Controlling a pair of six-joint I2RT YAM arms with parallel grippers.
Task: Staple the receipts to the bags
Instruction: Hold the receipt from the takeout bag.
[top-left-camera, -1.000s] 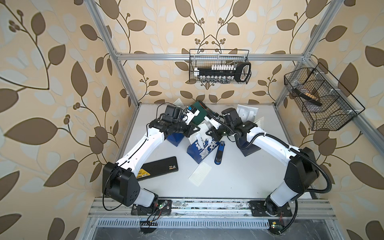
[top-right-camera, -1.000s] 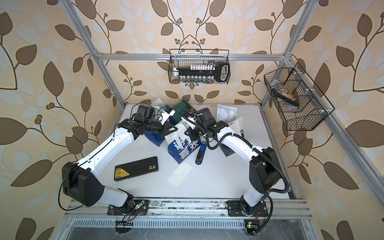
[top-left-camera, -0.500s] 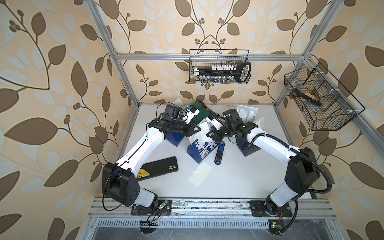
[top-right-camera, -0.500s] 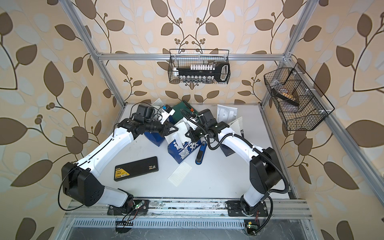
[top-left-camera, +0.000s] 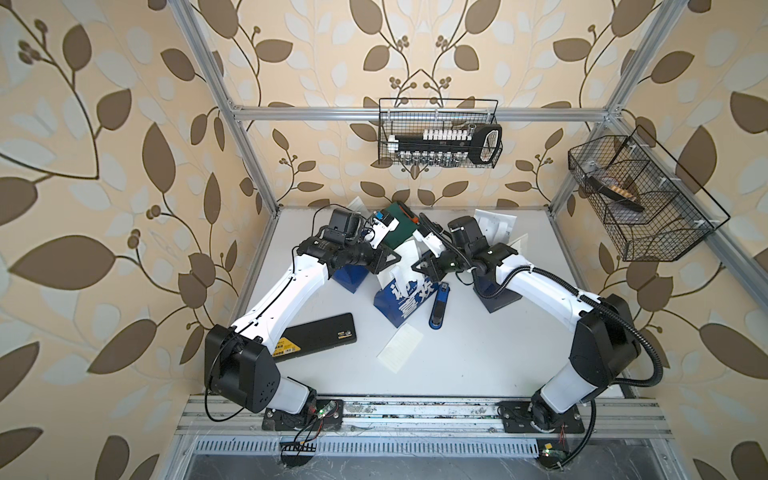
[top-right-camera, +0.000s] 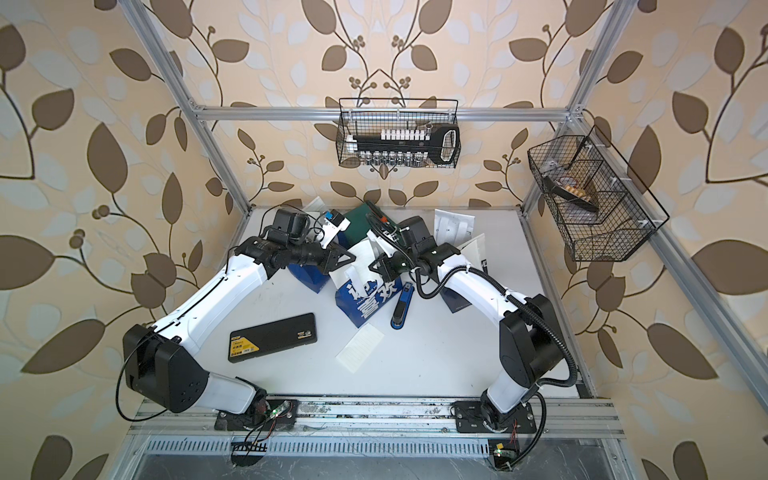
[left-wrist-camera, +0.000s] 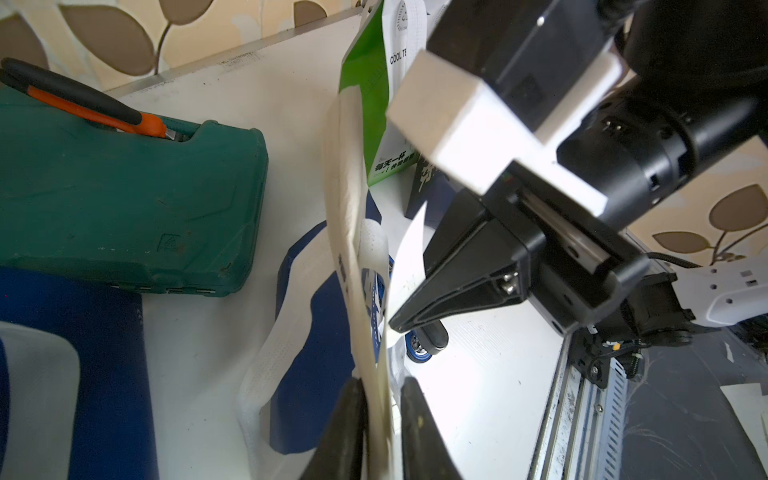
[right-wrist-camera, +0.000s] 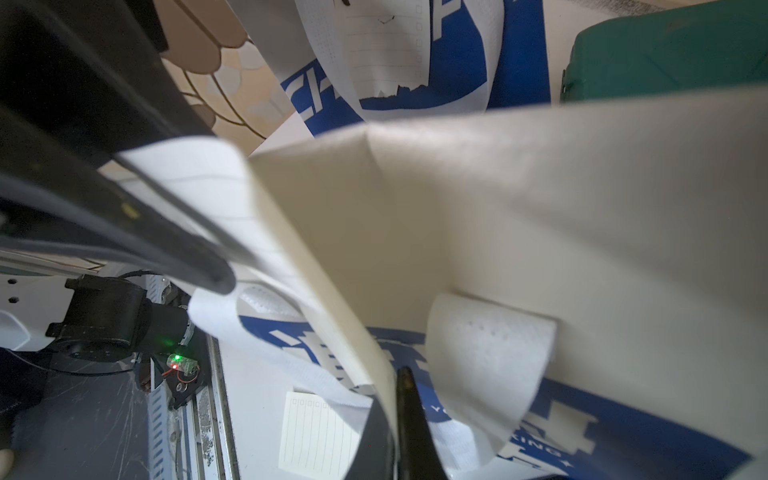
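Where the two claws meet: over the mouth of the centre bag (top-left-camera: 401, 299), which stands upright near the middle of the bench (top-left-camera: 478, 365).
Right claw (right-wrist-camera: 392, 395): clenched on the top edge of one bag wall, with no gap between the jaws.
Left claw (left-wrist-camera: 381, 384): released. The jaws stand narrowly parted astride the same wall, with a sliver of space on one side.
Upright receipt (left-wrist-camera: 411, 249): against the outer face of that wall, between the two claws. Whether either pinch includes it cannot be told.
Spare receipt (top-left-camera: 400, 347): flat on the bench, between the centre bag and the near edge.
Stapler (top-left-camera: 439, 305): flat on the bench, just beside the centre bag on the side toward the right edge. Neither claw touches it.
Step in hand (judged): aligning slip and wall before stapling. No staple is visible.
Hazard 1: the slip slides down or skews. Cause: the left claw applies no clamp, so at most one pinch locates the paper.
Hazard 2: the wall creases or tears. Cause: the claws pull apart along one thin edge.
Hazard 3: the bag topples onto the stapler. Cause: one claw lets go to fetch the tool.
Hazard 4: the ribbon handle (right-wrist-camera: 490, 365) gets stapled in. Cause: it hangs outside, over the printed front, close to the gripped edge.
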